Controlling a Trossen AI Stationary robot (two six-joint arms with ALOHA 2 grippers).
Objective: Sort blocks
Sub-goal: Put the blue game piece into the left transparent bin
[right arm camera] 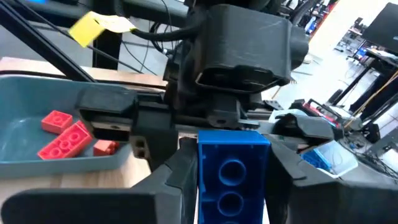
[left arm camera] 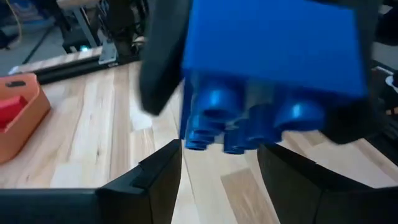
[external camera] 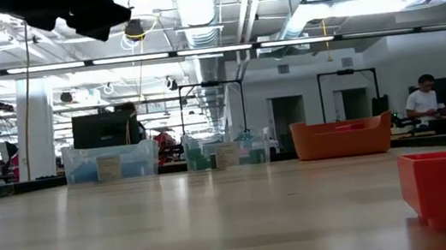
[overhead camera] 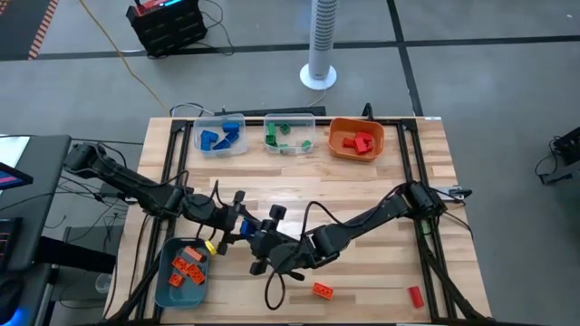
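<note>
**Blue brick held between the two grippers above the table's near middle**

The right gripper (right arm camera: pixel 231 180) is clamped on a blue studded plastic brick (right arm camera: pixel 232 177), just beside the teal plastic bin (overhead camera: pixel 170 279) that holds orange studded bricks (overhead camera: pixel 188 267). The left gripper (left arm camera: pixel 219 171) faces it from the bin's side, its fingers (left arm camera: pixel 155 180) spread apart either side of the same brick. Farther from the teal bin, a loose orange brick (overhead camera: pixel 323 290) and a red brick (overhead camera: pixel 416 296) lie on the wooden table (overhead camera: pixel 362 181). Three bins stand at the far edge, away from the teal bin: clear with blue bricks (overhead camera: pixel 220 136), clear with green (overhead camera: pixel 290 134), orange with red (overhead camera: pixel 356 140).
</note>
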